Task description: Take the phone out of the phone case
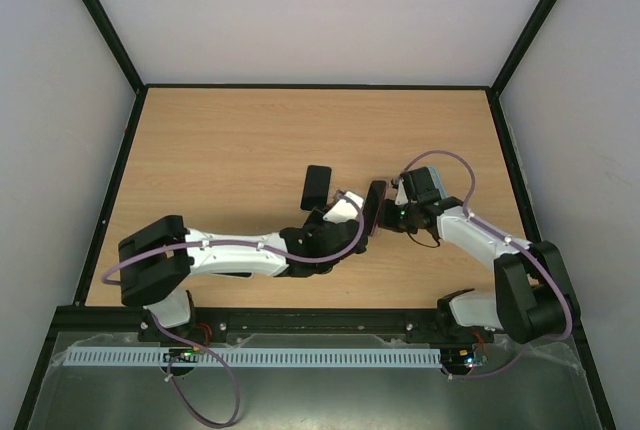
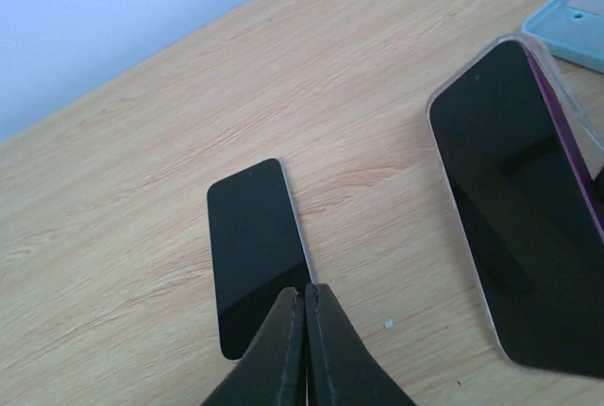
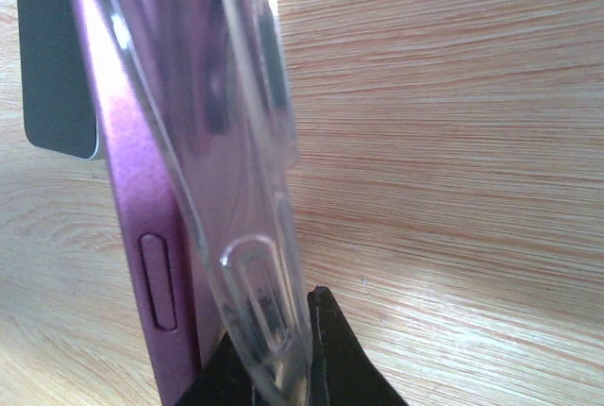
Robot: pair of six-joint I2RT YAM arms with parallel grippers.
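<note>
A purple phone point(image 3: 142, 208) stands on its edge on the table, partly peeled out of its clear case point(image 3: 247, 132). It shows dark-screened in the left wrist view point(image 2: 514, 208) and in the top view point(image 1: 376, 207). My right gripper point(image 3: 283, 330) is shut on the clear case's rim; in the top view it point(image 1: 388, 213) is just right of the phone. My left gripper point(image 2: 305, 295) is shut with nothing between the fingers. Its tips are in the air, well above a flat black slab point(image 2: 253, 245). In the top view it point(image 1: 328, 214) is left of the cased phone.
The black slab point(image 1: 318, 187) lies flat on the wooden table point(image 1: 230, 150) below and beyond the left gripper; its corner shows in the right wrist view point(image 3: 52, 66). Black frame rails point(image 1: 110, 190) border the table on all sides.
</note>
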